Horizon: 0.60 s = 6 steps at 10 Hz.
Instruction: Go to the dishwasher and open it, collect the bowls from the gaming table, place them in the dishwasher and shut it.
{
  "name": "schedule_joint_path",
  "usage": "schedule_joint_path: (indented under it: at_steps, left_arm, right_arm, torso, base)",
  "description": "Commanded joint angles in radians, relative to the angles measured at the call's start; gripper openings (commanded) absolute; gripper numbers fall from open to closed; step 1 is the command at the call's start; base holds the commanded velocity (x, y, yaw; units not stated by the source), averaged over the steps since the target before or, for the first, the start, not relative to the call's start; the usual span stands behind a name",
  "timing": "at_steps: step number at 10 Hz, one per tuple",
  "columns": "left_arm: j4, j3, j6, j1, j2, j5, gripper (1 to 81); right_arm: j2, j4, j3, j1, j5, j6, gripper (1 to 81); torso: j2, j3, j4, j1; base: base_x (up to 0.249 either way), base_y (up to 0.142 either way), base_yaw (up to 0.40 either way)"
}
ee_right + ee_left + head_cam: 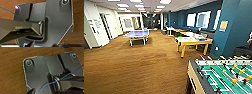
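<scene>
The gaming table (194,42), white-topped with yellow edges and legs, stands ahead on the right, beside a teal column. Some small items lie on its top, too blurred to identify. I cannot make out the bowls from this distance. The dishwasher is out of view. Both wrist views look down on the robot's own dark plate and jointed bar over the brown carpet (11,72).
A green-field football table with rods (224,75) sits close at the lower right. A blue ping-pong table (136,33) stands at the far left centre. The teal column (231,27) and wall benches line the right. Open brown carpet (134,65) stretches ahead toward a dark doorway (150,21).
</scene>
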State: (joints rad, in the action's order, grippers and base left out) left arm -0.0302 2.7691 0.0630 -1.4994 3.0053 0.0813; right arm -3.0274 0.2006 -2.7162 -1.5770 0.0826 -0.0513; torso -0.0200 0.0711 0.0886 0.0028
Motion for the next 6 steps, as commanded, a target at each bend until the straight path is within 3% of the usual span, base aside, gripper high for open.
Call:
schedule_joint_path:
  at_steps: [1,6]
  left_arm:
    - [0.001,0.003,0.000,0.046,-0.009,-0.046,81.1]
    - [0.001,0.003,0.000,0.046,-0.009,-0.046,81.1]
  right_arm:
    - [-0.001,0.008,0.003,0.039,-0.044,0.004,81.1]
    - [-0.003,0.008,0.003,0.039,-0.046,0.004,81.1]
  torso:
    - [0.000,0.000,0.000,0.000]
    - [-0.002,-0.001,0.000,-0.002]
  base:
    - [0.159,0.000,0.000]
    - [0.159,0.073,0.000]
